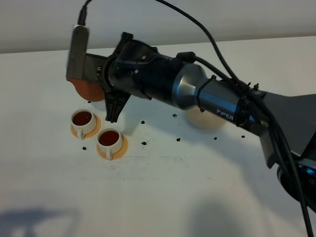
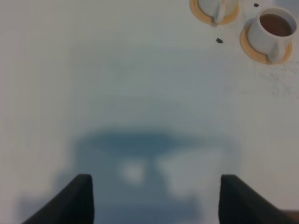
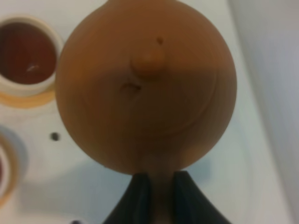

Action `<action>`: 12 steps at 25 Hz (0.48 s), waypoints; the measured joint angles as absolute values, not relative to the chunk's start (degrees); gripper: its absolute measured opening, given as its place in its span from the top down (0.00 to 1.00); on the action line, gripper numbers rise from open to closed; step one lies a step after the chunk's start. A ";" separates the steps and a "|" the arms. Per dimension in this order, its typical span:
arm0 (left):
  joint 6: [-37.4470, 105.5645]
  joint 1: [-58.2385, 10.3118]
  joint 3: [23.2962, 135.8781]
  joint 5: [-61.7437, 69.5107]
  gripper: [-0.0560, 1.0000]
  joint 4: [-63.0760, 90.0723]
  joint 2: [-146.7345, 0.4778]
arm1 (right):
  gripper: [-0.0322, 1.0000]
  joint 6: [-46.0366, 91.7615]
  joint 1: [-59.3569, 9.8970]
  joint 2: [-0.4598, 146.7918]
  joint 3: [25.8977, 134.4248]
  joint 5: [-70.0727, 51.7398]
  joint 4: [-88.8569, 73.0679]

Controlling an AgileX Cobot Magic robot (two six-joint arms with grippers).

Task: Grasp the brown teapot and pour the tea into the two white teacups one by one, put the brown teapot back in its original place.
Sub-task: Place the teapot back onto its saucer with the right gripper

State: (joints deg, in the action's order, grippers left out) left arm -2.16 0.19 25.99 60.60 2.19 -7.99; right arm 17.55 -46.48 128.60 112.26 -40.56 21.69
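Surface: your white table (image 1: pixel 197 197), dark specks scattered | right gripper (image 3: pixel 156 184) jaws clamp brown teapot (image 3: pixel 145 84) handle | left gripper (image 2: pixel 154 196) jaws apart, empty | teacups (image 1: pixel 109 140) apparently full.

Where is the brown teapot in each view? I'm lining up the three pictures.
Exterior high: brown teapot upper left, mostly hidden behind the right arm's wrist.
Left wrist: not in it.
Right wrist: fills the centre, handle clamped in the right gripper.
Shared landmark: the two white teacups, full of tea, show in all three.
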 joint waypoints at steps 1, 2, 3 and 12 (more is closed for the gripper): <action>-2.16 0.19 25.99 60.60 0.41 2.19 -7.99 | 0.86 17.60 -46.09 128.60 112.26 -40.69 20.31; -2.16 0.19 25.99 60.60 0.41 2.19 -7.99 | 0.86 17.60 -45.68 128.60 112.26 -40.69 18.91; -2.16 0.19 25.99 60.60 0.41 2.19 -7.99 | 0.86 17.60 -45.27 128.60 112.26 -40.69 17.76; -2.16 0.19 25.99 60.60 0.41 2.19 -7.99 | 0.86 17.60 -42.70 132.58 112.42 -39.15 12.11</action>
